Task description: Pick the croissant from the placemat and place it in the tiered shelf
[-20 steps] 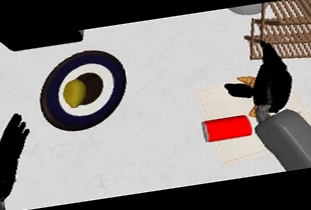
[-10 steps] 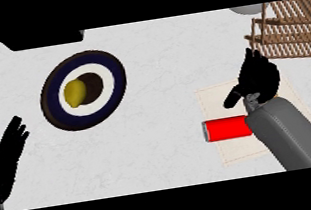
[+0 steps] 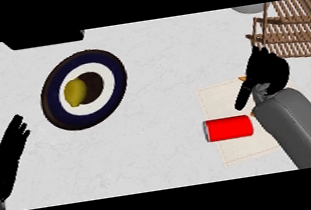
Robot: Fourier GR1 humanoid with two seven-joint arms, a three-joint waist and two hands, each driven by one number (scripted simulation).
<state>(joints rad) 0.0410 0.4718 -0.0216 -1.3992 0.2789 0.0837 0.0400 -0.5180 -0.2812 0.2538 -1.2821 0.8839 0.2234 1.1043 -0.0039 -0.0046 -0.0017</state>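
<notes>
My right hand (image 3: 267,71) hovers over the far edge of the beige placemat (image 3: 222,104), fingers curled downward. They are not holding the croissant (image 3: 242,79), of which only a small orange-brown sliver shows at the hand's left side. The wooden slatted tiered shelf (image 3: 301,29) stands just beyond and to the right of the hand, apart from it. At the lower left my left hand (image 3: 6,158) rests open, fingers up, holding nothing.
A red can (image 3: 229,128) lies on its side on the placemat, beside my right forearm. A dark blue plate (image 3: 111,65) with a yellow lemon (image 3: 74,91) sits at centre left. A dark object (image 3: 44,40) lies along the far edge.
My right hand has shifted a little towards the shelf, and the croissant is still on the placemat. The left hand, can and plate have not moved.
</notes>
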